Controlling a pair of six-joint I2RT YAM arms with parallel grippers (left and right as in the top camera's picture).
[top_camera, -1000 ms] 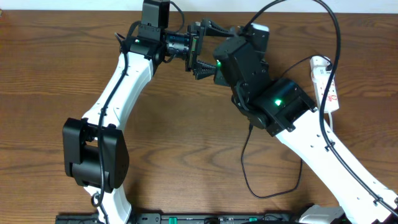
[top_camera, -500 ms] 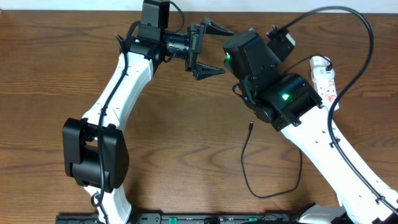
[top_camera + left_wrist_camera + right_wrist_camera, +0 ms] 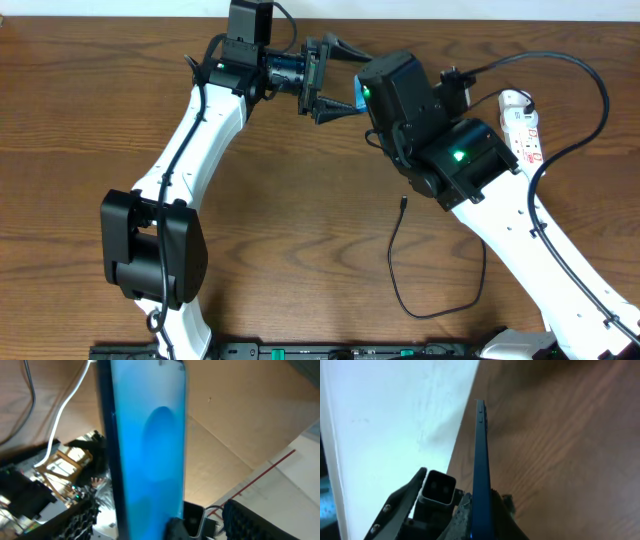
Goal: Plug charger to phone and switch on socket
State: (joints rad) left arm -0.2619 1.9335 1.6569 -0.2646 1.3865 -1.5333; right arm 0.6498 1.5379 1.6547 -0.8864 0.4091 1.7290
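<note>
My right gripper (image 3: 482, 505) is shut on the phone (image 3: 481, 460), seen edge-on in the right wrist view as a slim dark blue frame. In the overhead view only a small blue corner of the phone (image 3: 358, 103) shows beside the right wrist. My left gripper (image 3: 338, 78) is open, and the phone's blue screen (image 3: 150, 450) stands between its two spread fingers (image 3: 160, 527). The charger's thin black cable (image 3: 392, 262) lies on the table with its connector tip (image 3: 401, 203) free; its plug is hidden. The socket (image 3: 522, 125), a white strip, lies at the far right.
The wooden table (image 3: 80, 120) extends to the left. Thick black robot cables (image 3: 580, 70) arc over the right arm near the socket. The right arm's white link (image 3: 540, 250) crosses the lower right, and the left arm's base (image 3: 226, 351) stands at the lower left.
My right wrist turned with the phone, almost in place. The phone now stands upright between the left gripper's open fingers. The left arm barely moved.
</note>
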